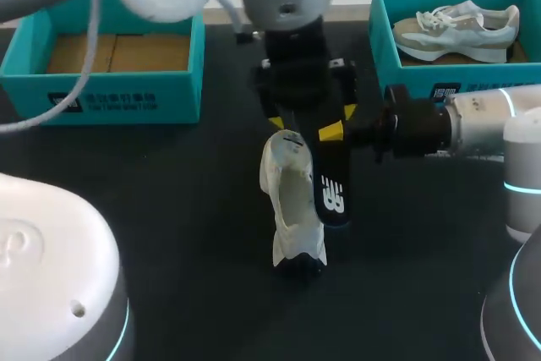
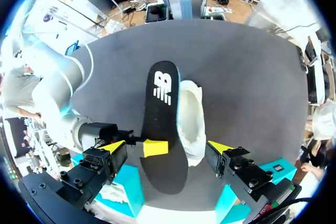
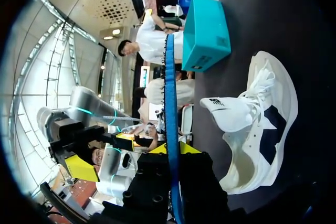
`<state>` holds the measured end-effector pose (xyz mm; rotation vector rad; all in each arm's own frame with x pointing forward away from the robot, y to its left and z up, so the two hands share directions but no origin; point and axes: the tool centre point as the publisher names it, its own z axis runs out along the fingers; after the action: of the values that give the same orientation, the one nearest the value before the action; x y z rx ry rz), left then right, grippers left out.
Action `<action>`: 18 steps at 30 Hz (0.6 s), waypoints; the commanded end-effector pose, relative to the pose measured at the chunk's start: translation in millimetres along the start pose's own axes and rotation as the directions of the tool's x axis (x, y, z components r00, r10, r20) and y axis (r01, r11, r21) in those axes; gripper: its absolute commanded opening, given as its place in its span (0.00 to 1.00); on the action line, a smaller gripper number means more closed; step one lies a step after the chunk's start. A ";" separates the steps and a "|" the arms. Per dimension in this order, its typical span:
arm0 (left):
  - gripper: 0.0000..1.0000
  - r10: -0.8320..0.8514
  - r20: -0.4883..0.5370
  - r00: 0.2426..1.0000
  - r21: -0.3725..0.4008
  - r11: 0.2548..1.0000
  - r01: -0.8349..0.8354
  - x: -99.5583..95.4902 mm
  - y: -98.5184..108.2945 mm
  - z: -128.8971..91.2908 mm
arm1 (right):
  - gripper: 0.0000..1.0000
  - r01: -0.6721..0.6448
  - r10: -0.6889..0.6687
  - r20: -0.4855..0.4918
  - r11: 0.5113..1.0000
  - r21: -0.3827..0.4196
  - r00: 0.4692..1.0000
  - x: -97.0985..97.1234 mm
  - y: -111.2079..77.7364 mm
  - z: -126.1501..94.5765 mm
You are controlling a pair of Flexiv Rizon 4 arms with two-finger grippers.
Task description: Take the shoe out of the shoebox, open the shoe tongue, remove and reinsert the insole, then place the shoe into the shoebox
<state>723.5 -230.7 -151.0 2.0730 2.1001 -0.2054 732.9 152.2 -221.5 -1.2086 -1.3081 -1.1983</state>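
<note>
Shoe [image 1: 292, 200] white, tongue open | insole [image 1: 331, 196] black, white logo | right pincer [image 3: 172, 149] gripping insole | left pincer [image 2: 167, 147] spread wide

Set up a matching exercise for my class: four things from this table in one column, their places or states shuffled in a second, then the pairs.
1 insole
2 white shoe
3 left shoebox
4 right shoebox

A on the black table
B holds a beige shoe
C gripped by the right gripper
D bare cardboard floor

Pairs: 1-C, 2-A, 3-D, 4-B
</note>
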 end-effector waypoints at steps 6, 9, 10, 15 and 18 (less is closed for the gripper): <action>1.00 0.079 0.709 0.701 -0.061 0.997 -0.052 59.0 -3.6 -2.3 | 0.00 -0.006 0.006 0.001 1.000 -0.001 1.000 -0.7 -0.2 1.4; 1.00 0.079 0.709 0.701 -0.061 0.997 -0.052 59.0 -3.6 -2.3 | 0.00 -0.010 0.010 0.001 1.000 0.001 1.000 -1.7 -0.2 1.7; 1.00 0.079 0.709 0.701 -0.061 0.997 -0.052 59.0 -3.6 -2.3 | 0.00 -0.012 0.012 0.001 1.000 0.001 1.000 -2.2 -0.3 1.7; 1.00 0.079 0.709 0.701 -0.061 0.997 -0.052 59.0 -3.6 -2.3 | 0.00 -0.023 0.023 0.001 1.000 0.004 1.000 -5.4 -0.9 0.6; 1.00 0.079 0.709 0.701 -0.061 0.997 -0.052 59.0 -3.6 -2.3 | 0.00 -0.028 0.028 0.002 1.000 0.004 1.000 -6.6 -0.4 0.1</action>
<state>723.0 -185.5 -155.5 1.9096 1.8145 -0.4731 732.1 151.5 -227.1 -1.2218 -1.2897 -1.1785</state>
